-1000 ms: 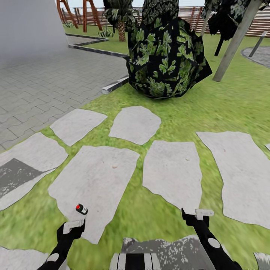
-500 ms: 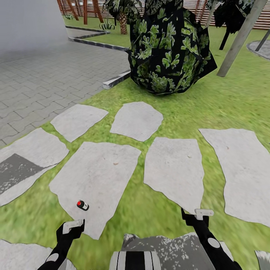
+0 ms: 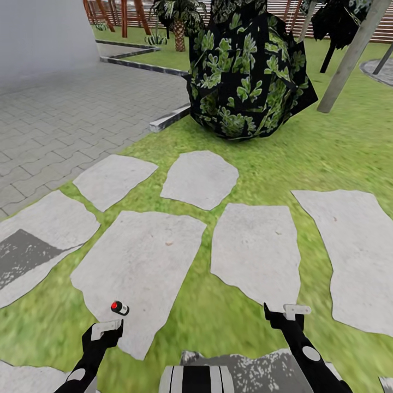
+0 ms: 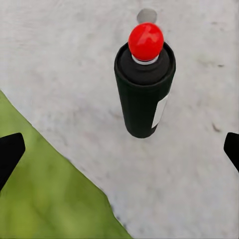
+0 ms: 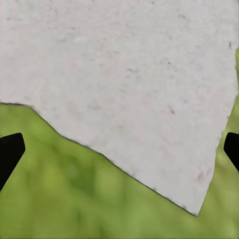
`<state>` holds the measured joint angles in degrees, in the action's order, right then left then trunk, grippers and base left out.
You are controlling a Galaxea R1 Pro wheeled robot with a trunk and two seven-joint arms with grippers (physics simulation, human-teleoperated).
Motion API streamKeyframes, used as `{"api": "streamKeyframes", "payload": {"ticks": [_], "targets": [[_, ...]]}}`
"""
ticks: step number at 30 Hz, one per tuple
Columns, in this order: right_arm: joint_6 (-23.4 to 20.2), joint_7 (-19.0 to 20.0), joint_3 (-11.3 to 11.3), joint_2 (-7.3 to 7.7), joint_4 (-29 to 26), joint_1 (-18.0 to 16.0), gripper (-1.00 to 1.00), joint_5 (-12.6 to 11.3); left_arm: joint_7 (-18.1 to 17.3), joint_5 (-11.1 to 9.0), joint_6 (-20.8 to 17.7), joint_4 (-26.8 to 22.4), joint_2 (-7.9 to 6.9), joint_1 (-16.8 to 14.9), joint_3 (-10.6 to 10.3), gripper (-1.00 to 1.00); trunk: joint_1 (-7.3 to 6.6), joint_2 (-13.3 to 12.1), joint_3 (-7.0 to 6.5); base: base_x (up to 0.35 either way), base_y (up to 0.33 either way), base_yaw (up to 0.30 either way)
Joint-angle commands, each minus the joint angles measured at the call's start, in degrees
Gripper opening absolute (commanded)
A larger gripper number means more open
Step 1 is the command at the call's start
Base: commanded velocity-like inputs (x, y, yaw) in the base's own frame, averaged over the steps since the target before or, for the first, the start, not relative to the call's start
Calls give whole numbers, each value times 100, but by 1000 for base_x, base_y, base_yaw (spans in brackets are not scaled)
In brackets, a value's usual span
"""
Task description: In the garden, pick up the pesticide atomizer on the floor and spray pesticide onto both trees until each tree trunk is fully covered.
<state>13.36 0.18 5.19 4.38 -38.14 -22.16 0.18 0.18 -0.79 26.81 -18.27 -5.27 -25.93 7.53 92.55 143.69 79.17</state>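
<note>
**On the stepping stone: atomizer within reach of left arm, not yet grasped**

At the left, the left end effector (image 3: pixel 107 329) hangs over the pale grey flagstone (image 3: pixel 142 256) with its fingers spread and nothing between them. The pesticide atomizer, a small black cylinder with a red cap (image 4: pixel 145 82), stands on the stone just ahead of it. Judgement: lower with the body centred between the fingers, clamp below the cap, and keep it upright. A white label patch shows on its side; no writing is legible. To the right, the right end effector (image 3: pixel 289 315) is spread and empty above grass (image 5: pixel 59 189).
</note>
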Motion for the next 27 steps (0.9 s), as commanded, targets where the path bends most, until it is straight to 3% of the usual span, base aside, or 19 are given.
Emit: {"api": "streamKeyframes", "payload": {"ticks": [1, 27], "targets": [[0, 0, 0, 0, 0, 0, 100, 0, 0, 0, 0, 2, 0, 0, -1, 100, 0, 0, 0, 11, 2, 0], [0, -3, 0, 1, 2, 0, 100, 0, 0, 19, 0, -1, 1, 0, -6, 100, 0, 0, 0, 91, 0, 0]]}}
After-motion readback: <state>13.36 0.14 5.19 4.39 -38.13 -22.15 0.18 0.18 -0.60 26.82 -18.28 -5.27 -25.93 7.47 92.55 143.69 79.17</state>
